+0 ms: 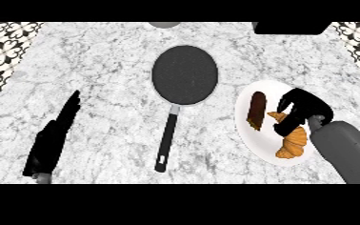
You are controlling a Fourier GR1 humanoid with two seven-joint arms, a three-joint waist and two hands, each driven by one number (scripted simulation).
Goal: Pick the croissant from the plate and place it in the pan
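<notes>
At the lower right of the frame, the right hand [304, 106] is matte black with thick, rounded fingers. A small pale grey wrist piece [316, 120] joins it to a smooth, rounded grey forearm [339, 148]. At the lower left, the left hand [51, 140] is black throughout, long and narrow, tapering to slim fingertips.

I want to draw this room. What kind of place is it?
Most likely a kitchen: a marbled counter, a black frying pan on it, and a white plate holding a croissant.

Golden croissant [294, 144] lies on white plate [257, 140], right of black pan [184, 75].
</notes>
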